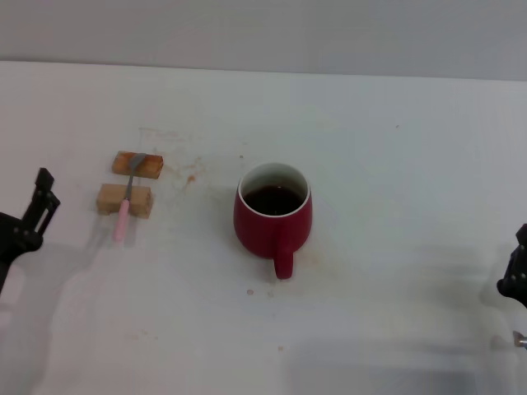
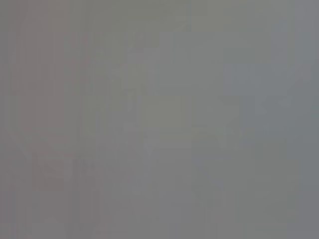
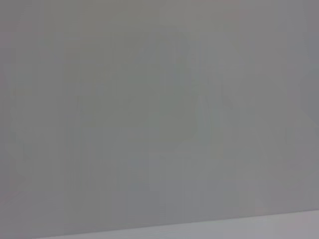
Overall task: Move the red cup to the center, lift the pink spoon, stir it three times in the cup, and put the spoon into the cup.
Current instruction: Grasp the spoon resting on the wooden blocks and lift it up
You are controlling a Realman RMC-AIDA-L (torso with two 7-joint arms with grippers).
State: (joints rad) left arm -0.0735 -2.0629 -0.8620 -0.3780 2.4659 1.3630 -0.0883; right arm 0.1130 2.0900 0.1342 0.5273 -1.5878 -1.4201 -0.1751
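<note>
- Sitting near the middle of the table [image 1: 395, 164], the red cup [image 1: 272, 216] stands upright with dark liquid inside and its handle turned toward the robot, so by the look of it the centring step is done or nearly so
- The pink spoon [image 1: 127, 197] lies untouched across the two wooden blocks [image 1: 130, 182], bowl end on the farther block, pink handle jutting off the nearer one toward the robot; it rests well to the left of the cup
- The left gripper [image 1: 33, 216] hangs at the left edge, near the spoon's handle but clear of it, holding nothing; its fingers are parted
- The right gripper [image 1: 515, 284] only peeks in at the right edge, well apart from the cup, its state unreadable
- Both wrist views show only blank grey, no help at all
- Next up, judging by the layout, is the spoon lift: the left gripper would need to come in over the raised handle and pinch that thin shaft without nudging the blocks
</note>
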